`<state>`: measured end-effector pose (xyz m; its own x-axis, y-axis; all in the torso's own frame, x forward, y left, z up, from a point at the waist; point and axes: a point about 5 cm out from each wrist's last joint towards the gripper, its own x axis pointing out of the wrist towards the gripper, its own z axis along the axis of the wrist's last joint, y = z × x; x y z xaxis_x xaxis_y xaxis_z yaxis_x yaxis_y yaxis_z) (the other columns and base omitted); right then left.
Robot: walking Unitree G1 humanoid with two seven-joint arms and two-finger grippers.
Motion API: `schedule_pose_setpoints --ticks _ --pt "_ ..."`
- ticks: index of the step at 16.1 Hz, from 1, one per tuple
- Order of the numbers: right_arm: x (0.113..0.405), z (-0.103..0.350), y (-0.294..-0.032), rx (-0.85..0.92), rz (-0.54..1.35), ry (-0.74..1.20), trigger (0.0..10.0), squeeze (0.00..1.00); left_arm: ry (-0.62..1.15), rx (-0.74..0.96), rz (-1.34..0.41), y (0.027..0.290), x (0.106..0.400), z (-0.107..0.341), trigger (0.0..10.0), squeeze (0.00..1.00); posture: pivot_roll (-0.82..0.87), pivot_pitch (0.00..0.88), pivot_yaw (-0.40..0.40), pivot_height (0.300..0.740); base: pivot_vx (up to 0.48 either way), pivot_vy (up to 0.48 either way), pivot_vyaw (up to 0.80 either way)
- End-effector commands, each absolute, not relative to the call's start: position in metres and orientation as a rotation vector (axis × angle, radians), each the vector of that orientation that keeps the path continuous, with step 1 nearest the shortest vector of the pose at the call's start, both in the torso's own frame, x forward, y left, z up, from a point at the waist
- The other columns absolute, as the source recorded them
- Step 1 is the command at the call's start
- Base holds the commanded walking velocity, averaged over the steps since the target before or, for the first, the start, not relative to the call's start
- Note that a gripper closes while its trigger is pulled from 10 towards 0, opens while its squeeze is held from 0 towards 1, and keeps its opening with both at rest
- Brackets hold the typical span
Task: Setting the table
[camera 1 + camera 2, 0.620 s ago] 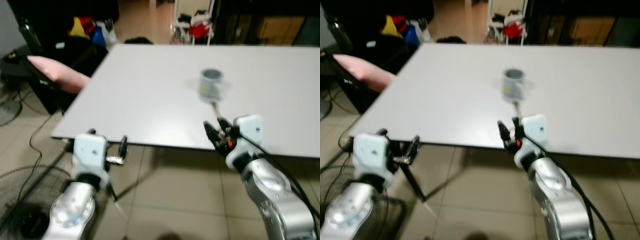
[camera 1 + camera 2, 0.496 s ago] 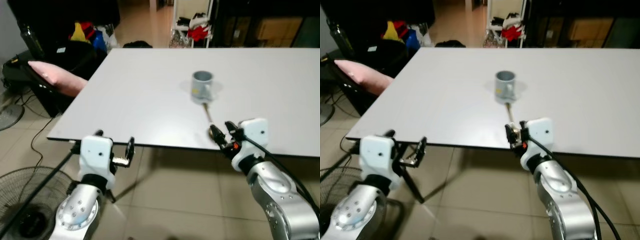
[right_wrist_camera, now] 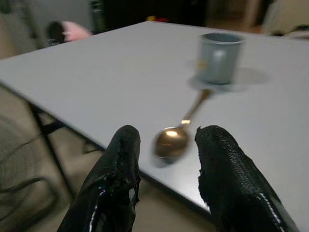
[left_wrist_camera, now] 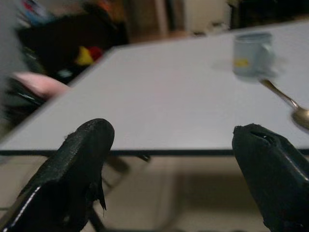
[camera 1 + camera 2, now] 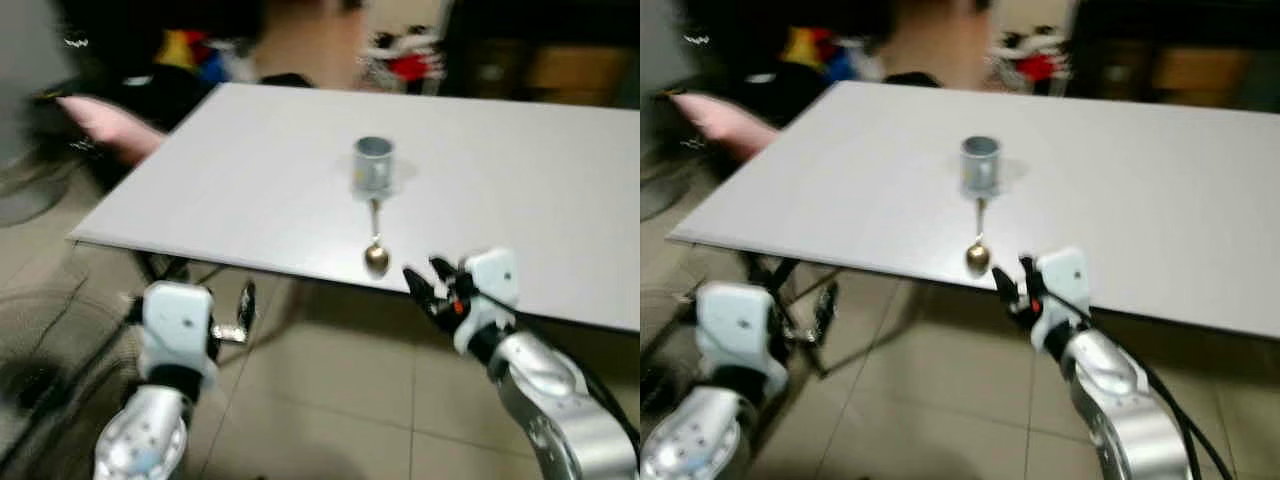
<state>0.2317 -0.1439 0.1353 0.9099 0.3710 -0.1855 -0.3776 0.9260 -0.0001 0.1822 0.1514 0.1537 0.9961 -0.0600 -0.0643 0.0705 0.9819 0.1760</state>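
Spoon [image 5: 376, 243] lay handle toward mug [image 5: 373, 164], bowl at table [image 5: 250, 190] edge; right gripper [image 5: 427, 285], fingers parted and empty, just beside bowl; left gripper [image 4: 174, 164] open, farther.

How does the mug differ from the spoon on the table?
The mug stands upright and is grey-blue; the spoon lies flat and is shiny metal. The mug sits further in, while the spoon's bowl lies near the table edge, by the right tool. Both rest on the white tabletop.
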Motion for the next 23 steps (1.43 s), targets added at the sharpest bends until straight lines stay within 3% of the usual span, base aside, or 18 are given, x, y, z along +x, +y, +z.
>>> schedule_pose_setpoints --ticks 1,8,16,23 --pt "0.234 0.14 -0.14 -0.018 0.404 0.172 10.0 0.0 0.063 0.223 -0.047 0.156 0.184 0.153 10.0 0.0 -0.05 0.0 0.064 0.74 0.0 0.0 0.8" --pt "0.24 0.143 -0.143 0.049 0.443 0.156 10.0 0.0 0.04 0.215 -0.013 0.158 0.182 0.161 10.0 0.0 -0.02 0.0 0.065 0.74 0.0 0.0 0.8" --pt "0.238 0.144 -0.147 0.093 0.32 0.128 10.0 0.0 0.037 0.277 0.006 0.168 0.192 0.16 10.0 0.0 -0.04 0.0 0.087 0.74 0.0 0.0 0.8" --pt "0.236 0.142 -0.144 0.094 0.38 0.153 10.0 0.0 0.029 0.264 -0.014 0.162 0.192 0.162 10.0 0.0 -0.04 0.0 0.074 0.74 0.0 0.0 0.8"
